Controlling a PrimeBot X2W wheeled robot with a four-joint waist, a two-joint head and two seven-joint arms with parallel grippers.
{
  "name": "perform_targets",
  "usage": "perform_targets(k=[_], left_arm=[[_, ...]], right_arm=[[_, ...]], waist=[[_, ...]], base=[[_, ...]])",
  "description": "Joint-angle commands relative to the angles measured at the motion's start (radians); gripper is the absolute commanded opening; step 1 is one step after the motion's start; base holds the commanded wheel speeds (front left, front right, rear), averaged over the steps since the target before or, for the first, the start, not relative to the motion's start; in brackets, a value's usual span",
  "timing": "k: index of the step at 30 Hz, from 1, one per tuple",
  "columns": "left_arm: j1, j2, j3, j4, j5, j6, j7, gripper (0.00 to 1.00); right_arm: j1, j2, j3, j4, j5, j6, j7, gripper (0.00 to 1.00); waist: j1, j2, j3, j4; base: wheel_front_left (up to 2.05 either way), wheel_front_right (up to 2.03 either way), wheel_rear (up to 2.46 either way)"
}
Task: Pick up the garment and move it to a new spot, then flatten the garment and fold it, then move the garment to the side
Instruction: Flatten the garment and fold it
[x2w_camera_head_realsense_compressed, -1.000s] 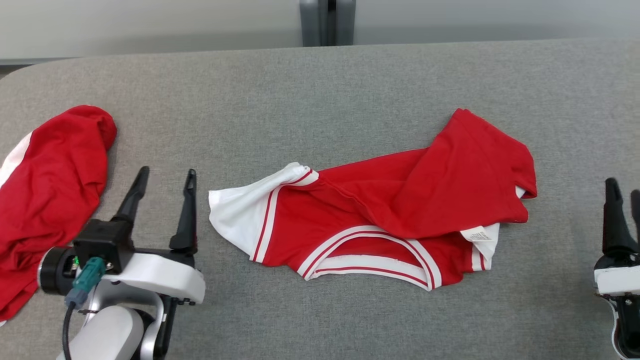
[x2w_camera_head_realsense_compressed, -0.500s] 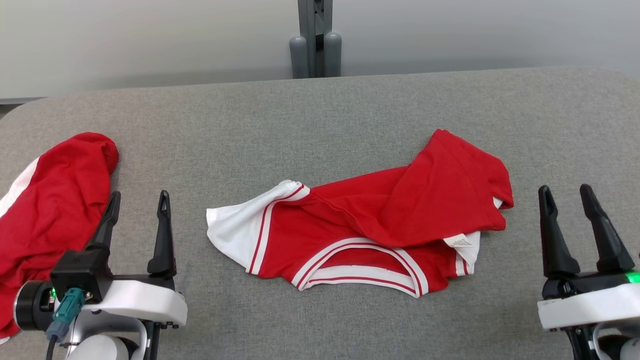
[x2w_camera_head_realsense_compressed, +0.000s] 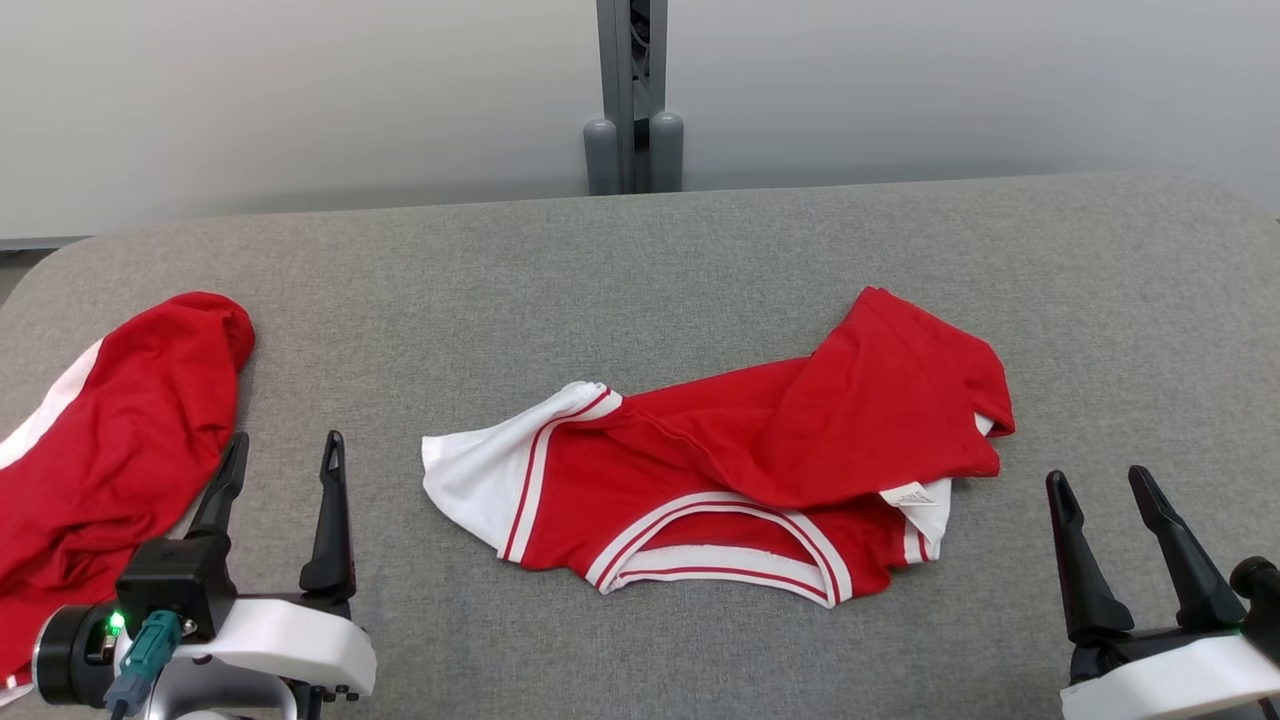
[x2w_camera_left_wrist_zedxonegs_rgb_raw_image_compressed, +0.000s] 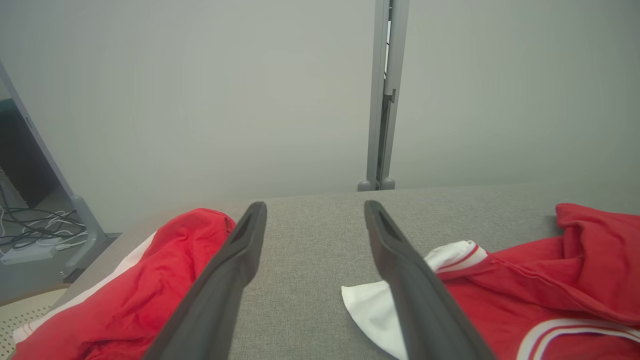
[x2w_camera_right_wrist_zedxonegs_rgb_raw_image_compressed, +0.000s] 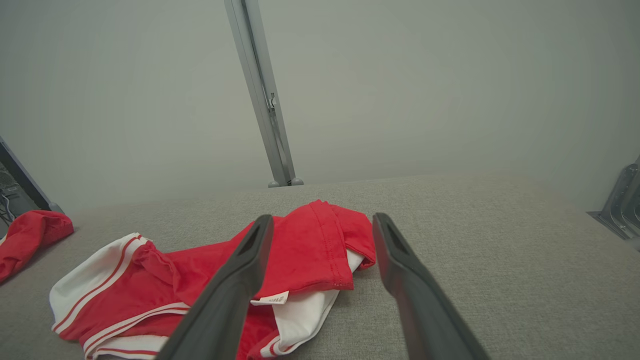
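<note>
My left gripper (x2w_camera_head_realsense_compressed: 285, 445): fingers spread wide, nothing held, above grey fabric-covered table (x2w_camera_head_realsense_compressed: 600, 280), between crumpled red-and-white short-sleeved jersey (x2w_camera_head_realsense_compressed: 760, 460) and second bunched red cloth (x2w_camera_head_realsense_compressed: 110, 440) at table's left edge. My right gripper (x2w_camera_head_realsense_compressed: 1098, 480): equally wide, empty, just right of jersey. Jersey lies mid-table, untouched, collar toward me, red body folded over itself. Small white tag (x2w_camera_head_realsense_compressed: 908, 495) showing, print unreadable. Second cloth possibly another shirt.
</note>
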Motion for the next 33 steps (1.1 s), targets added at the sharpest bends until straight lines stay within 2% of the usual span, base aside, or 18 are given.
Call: perform_targets(k=[1,19,22,25,33], left_arm=[[0.013,0.007,0.001,-0.003,0.006,0.005,0.002,1.0],[-0.023,0.012,-0.003,-0.013,0.002,0.007,0.018,1.0],[-0.071,0.018,-0.011,-0.005,0.002,-0.02,0.037,1.0],[-0.135,0.01,-0.031,0.031,-0.025,-0.072,0.087,1.0],[-0.268,-0.029,-0.078,0.293,-0.159,-0.248,0.251,1.0]], right_arm=[[0.007,-0.002,0.001,-0.006,0.009,0.001,0.005,1.0],[-0.013,-0.002,0.004,0.01,0.022,0.001,-0.006,1.0],[-0.025,-0.002,0.004,0.005,0.022,0.001,-0.006,1.0],[-0.034,-0.002,0.01,0.003,0.021,0.001,-0.004,1.0],[-0.071,-0.003,0.035,0.019,0.026,0.001,-0.016,1.0]], waist=[[0.0,-0.0001,0.0,-0.001],[0.0,-0.0001,0.011,-0.006],[0.0,-0.0001,0.028,-0.006],[0.0,-0.0001,0.051,-0.013],[0.0,-0.0001,0.122,-0.063]], base=[[0.0,0.0,0.0],[0.0,0.0,0.0],[0.0,0.0,0.0],[0.0,0.0,0.0],[0.0,0.0,0.0]])
